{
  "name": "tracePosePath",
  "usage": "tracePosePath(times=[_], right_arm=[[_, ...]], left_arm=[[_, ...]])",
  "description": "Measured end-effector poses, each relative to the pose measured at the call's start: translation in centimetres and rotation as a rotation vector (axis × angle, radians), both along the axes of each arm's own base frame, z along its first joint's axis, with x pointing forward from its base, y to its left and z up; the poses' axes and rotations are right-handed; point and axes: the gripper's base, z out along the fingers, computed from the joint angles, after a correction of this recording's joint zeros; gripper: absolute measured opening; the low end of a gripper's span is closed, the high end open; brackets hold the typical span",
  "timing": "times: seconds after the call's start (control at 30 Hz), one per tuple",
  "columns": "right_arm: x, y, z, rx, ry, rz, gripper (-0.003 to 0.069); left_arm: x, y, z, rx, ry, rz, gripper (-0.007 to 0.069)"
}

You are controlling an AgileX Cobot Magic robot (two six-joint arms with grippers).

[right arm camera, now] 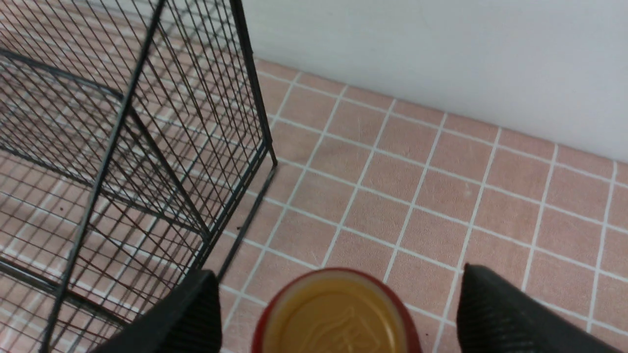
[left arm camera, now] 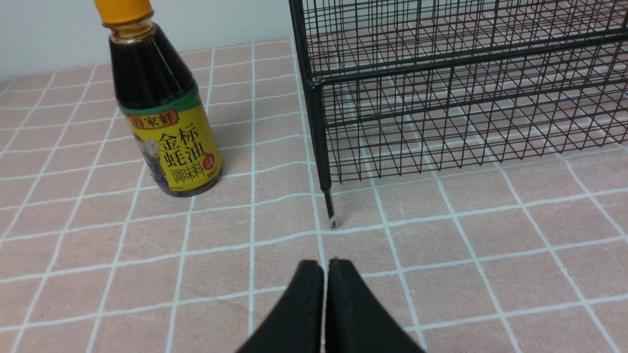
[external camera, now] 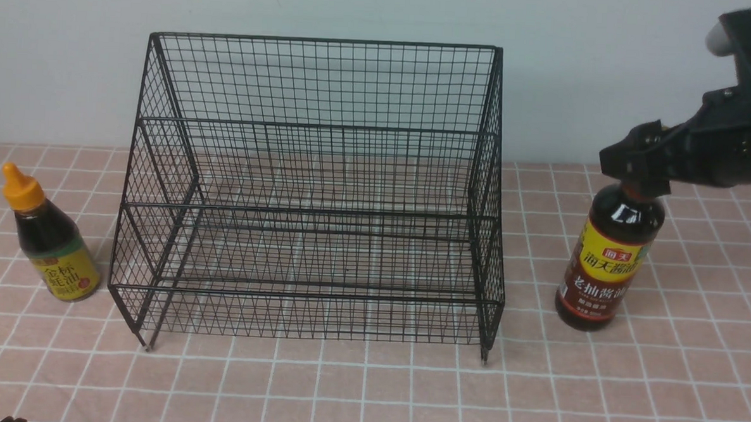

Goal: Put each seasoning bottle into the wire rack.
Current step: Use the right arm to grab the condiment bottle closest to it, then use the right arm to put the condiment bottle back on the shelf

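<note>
The wire rack (external camera: 326,41) stands empty in the middle of the tiled cloth, also seen as the rack (left arm camera: 314,122) and the rack (right arm camera: 128,110). To its right, the tall seasoning bottle (external camera: 604,265) stands upright. My right gripper (external camera: 634,168) is open at that bottle's top. In the right wrist view the right gripper (right arm camera: 337,274) has one finger on each side of the brown-red cap (right arm camera: 336,318), with a gap on both sides. The short seasoning bottle (external camera: 54,248) stands left of the rack, also seen as the short bottle (left arm camera: 164,113). Well in front of it, my left gripper (left arm camera: 325,264) is shut and empty.
A pale wall runs close behind the rack. The rack's front left leg (left arm camera: 331,211) stands just ahead of my left fingertips. The pink checked cloth (external camera: 368,388) covers the whole table.
</note>
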Motion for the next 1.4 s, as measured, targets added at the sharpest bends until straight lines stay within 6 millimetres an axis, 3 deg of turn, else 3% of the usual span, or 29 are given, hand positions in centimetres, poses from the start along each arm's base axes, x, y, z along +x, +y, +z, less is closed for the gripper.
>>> tracePosePath(times=[0.17,0.2,0.6,0.8,0.83,1.03,1.23,1.4], right_arm=[[0.4,0.1,-0.8,-0.003,0.029,0.002,0.0372],[0.5,0.1,-1.0,-0.01,0.033,0.006,0.0272],[-0.5,0.1,0.1,-0.021,0.048,0.042,0.0272],[-2.1,0.3,5.1,-0.008,-0.034,0.084,0.0272],[-2.7,0.3,8.0,0.001,-0.108,0.095,0.0272],[-4.4,0.7,14.6,0.076,-0.245,0.143,0.0272],[-6.0,1.3,20.0,0.196,-0.38,0.191,0.0272],[-6.0,2.0,21.7,0.277,-0.43,0.239,0.0272]], left_arm=[[0.0,0.0,0.0,0.0,0.0,0.0,-0.0007],[0.0,0.0,0.0,0.0,0.0,0.0,-0.0007],[0.0,0.0,0.0,0.0,0.0,0.0,-0.0007],[0.0,0.0,0.0,0.0,0.0,0.0,-0.0007],[0.0,0.0,0.0,0.0,0.0,0.0,-0.0007],[0.0,0.0,0.0,0.0,0.0,0.0,-0.0007],[0.0,0.0,0.0,0.0,0.0,0.0,-0.0007],[0.0,0.0,0.0,0.0,0.0,0.0,-0.0007]])
